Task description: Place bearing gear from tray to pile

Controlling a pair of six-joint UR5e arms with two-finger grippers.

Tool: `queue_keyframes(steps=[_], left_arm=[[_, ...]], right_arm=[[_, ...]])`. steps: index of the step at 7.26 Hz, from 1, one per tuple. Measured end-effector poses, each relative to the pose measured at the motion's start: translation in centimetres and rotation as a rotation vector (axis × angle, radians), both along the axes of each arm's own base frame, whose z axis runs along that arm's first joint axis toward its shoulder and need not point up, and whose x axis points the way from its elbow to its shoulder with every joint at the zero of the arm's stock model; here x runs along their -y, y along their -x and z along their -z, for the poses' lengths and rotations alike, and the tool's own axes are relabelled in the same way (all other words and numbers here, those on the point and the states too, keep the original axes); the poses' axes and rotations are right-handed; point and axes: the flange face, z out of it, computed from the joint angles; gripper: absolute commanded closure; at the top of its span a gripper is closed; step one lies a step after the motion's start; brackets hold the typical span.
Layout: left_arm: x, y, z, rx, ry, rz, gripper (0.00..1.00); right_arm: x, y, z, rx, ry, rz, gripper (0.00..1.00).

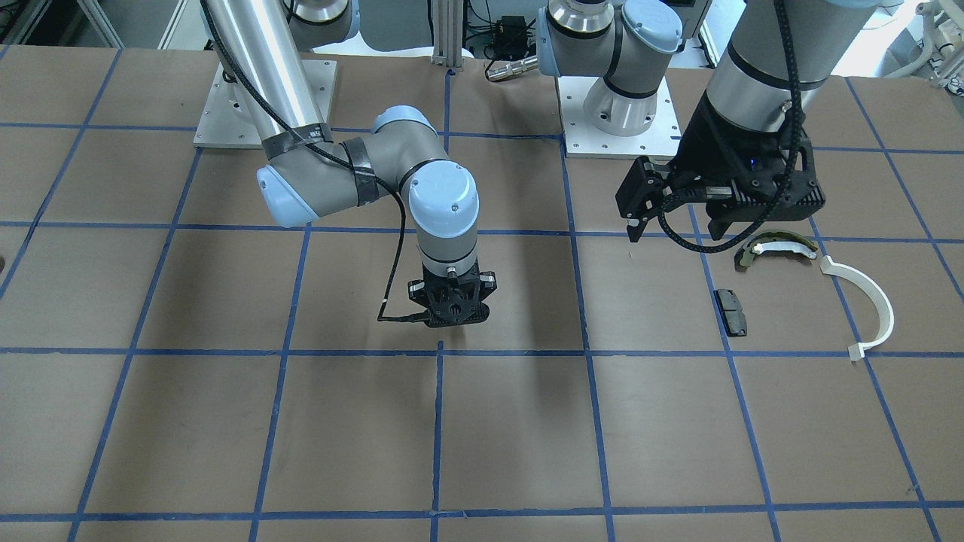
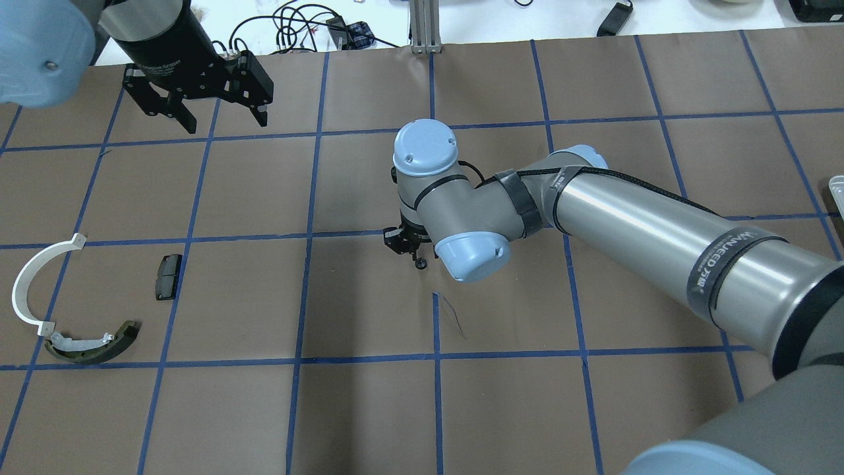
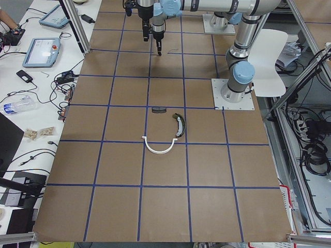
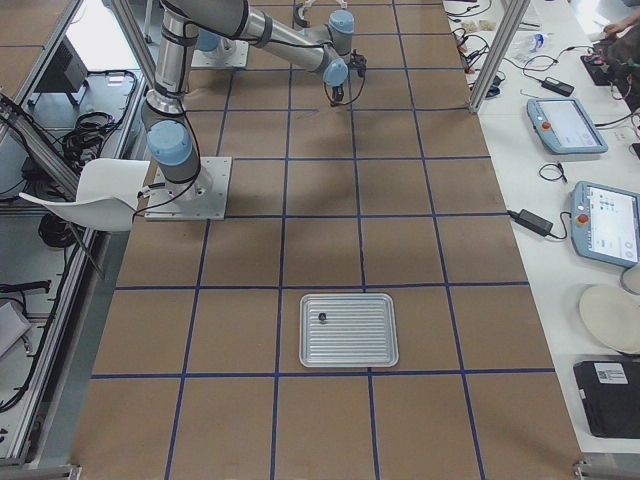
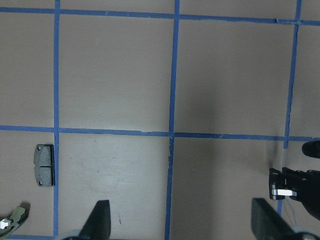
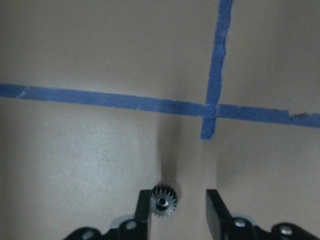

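Bearing gear [image 6: 163, 203] sits against right tool's [image 6: 178, 201] finger; strap [image 2: 727, 264] lettering unclear.

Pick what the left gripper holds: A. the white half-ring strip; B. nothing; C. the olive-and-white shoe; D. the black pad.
B: in the left wrist view the left gripper is wide open with only bare table showing in its gap, and the black pad, white half-ring strip and olive-and-white shoe all lie on the table.

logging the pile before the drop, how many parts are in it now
3: a white half-ring strip, an olive-and-white curved shoe beside one end of it, and a flat black pad lying apart from both. None seems hidden.
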Motion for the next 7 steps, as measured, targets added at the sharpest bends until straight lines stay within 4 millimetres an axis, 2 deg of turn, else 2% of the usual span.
queue_keyframes(steps=[1,2,3,4,5,6,7], left_arm=[[0.6,1.2,1.1,-0.013,0.000,0.008,0.00],[0.9,2.8,2.1,-0.020,0.000,0.014,0.00],[0.7,5.2,3.4,-0.023,-0.016,0.013,0.00],[0.1,8.5,5.4,-0.019,-0.042,0.012,0.00],[-0.9,12.0,8.4,-0.012,-0.070,0.008,0.00],[-1.8,14.7,12.6,-0.011,-0.083,-0.006,0.00],[-2.7,16.4,17.2,-0.014,-0.078,-0.019,0.00]], right_arm=[[1.3,2.3,-2.0,-0.003,0.026,0.025,0.00],[2.8,5.8,-4.1,-0.006,0.038,0.059,0.00],[4.4,10.7,-6.1,-0.016,0.033,0.097,0.00],[5.8,17.0,-7.9,-0.025,0.008,0.141,0.00],[6.6,24.0,-9.2,-0.027,-0.030,0.185,0.00],[6.7,31.1,-10.4,-0.025,-0.060,0.231,0.00],[6.1,37.4,-11.2,-0.023,-0.085,0.267,0.00]])
